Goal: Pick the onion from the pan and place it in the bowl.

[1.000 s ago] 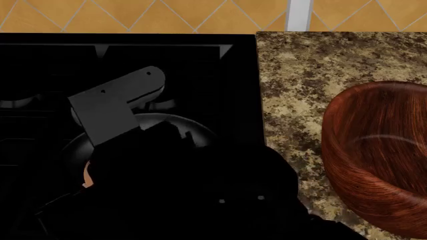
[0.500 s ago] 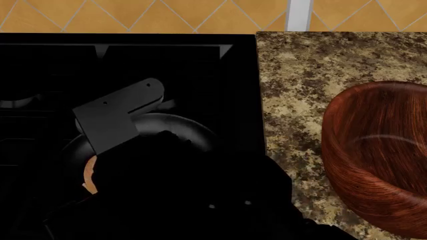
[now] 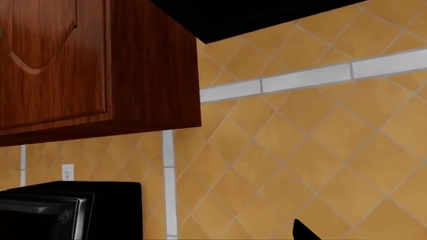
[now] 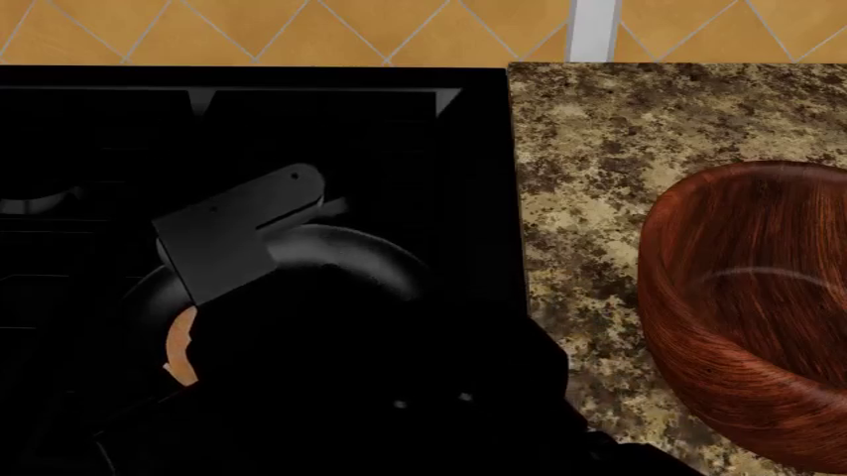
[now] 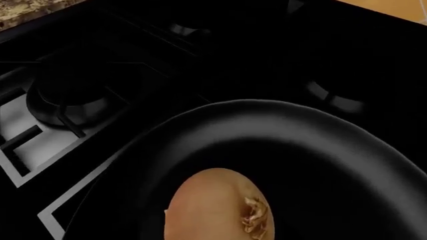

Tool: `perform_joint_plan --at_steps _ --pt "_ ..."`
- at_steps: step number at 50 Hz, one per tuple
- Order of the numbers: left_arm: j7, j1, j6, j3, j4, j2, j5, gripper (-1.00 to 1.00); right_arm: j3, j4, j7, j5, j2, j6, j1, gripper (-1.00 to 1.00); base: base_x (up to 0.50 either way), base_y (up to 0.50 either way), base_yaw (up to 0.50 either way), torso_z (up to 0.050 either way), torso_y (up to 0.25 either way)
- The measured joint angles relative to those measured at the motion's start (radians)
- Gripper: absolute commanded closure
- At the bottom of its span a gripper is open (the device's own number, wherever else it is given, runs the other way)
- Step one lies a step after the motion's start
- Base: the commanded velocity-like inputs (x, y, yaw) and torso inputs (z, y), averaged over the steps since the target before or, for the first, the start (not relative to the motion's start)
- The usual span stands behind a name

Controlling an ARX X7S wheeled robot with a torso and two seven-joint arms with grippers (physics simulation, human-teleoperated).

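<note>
The onion (image 4: 179, 349) lies in the black pan (image 4: 360, 254) on the stove; in the head view only a tan sliver of it shows beside my right arm (image 4: 384, 387). That arm is a black mass over most of the pan. The arm's grey gripper (image 4: 238, 233) points up and right. The right wrist view looks down close on the onion (image 5: 217, 207) in the pan (image 5: 313, 150), with no fingers showing. The wooden bowl (image 4: 755, 297) stands at the right on the counter. The left wrist view shows a cabinet, a microwave, wall and a black tip (image 3: 303, 233).
The black stove top (image 4: 265, 119) holds burners and grates (image 5: 70, 100) around the pan. A speckled granite counter (image 4: 596, 149) lies right of the stove, under the bowl. A tiled wall runs behind. The left wrist view shows a wooden cabinet (image 3: 87, 65) and a microwave (image 3: 60, 210).
My grey right gripper has shifted slightly down in the head view. My right arm has drawn back a little, and more of the onion and pan rim shows.
</note>
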Motion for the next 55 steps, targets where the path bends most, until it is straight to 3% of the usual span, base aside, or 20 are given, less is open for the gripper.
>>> perform_joint_plan --at_steps 30,31,55 --pt "0.017 0.059 0.033 -0.018 0.011 -0.019 0.022 -1.0 -0.044 0.05 -0.039 -0.035 -0.011 -0.03 -0.01 -1.0 0.0 0.0 0.0 0.0 0.0" --pt "0.018 0.062 0.034 -0.019 0.011 -0.02 0.023 -1.0 -0.045 0.051 -0.039 -0.036 -0.011 -0.031 -0.01 1.0 0.0 0.0 0.0 0.0 0.0" --pt "0.015 0.094 0.052 -0.036 0.021 -0.035 0.016 -1.0 -0.041 -0.003 0.03 0.028 0.01 -0.036 -0.001 1.0 0.0 0.0 0.0 0.0 0.0"
